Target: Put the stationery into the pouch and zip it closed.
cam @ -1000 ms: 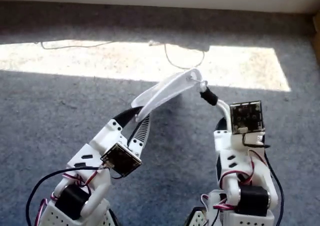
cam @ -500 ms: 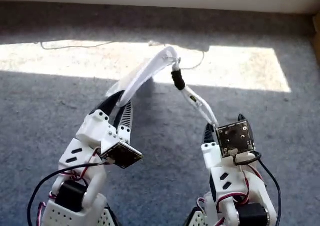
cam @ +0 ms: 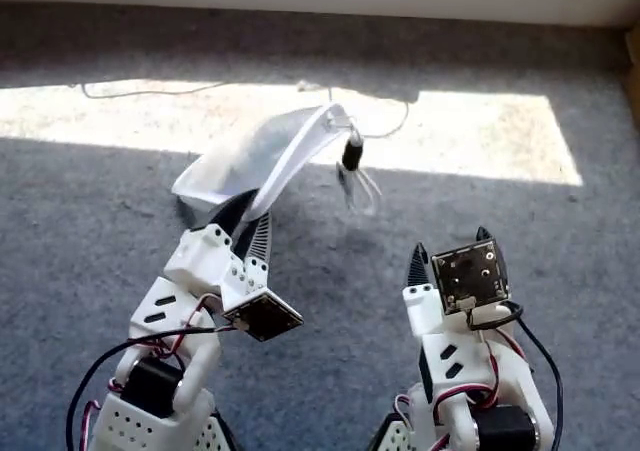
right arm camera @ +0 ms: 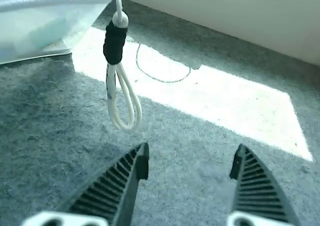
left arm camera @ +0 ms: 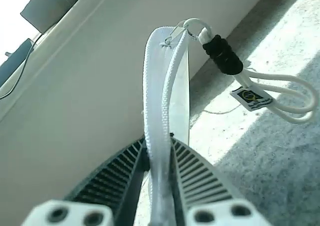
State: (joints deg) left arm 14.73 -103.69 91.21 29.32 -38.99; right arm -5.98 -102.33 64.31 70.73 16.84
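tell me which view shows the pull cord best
Right wrist view: the pull cord hangs whole below the pouch, black wrap and white loop clear. Left wrist view shows it near an edge; high view, farther off.

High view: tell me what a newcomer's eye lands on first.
The translucent white zip pouch hangs in the air above the grey carpet, pinched by the left gripper. A white cord loop with a black wrap dangles from its zipper end, and the right gripper sits open short of it, touching nothing.
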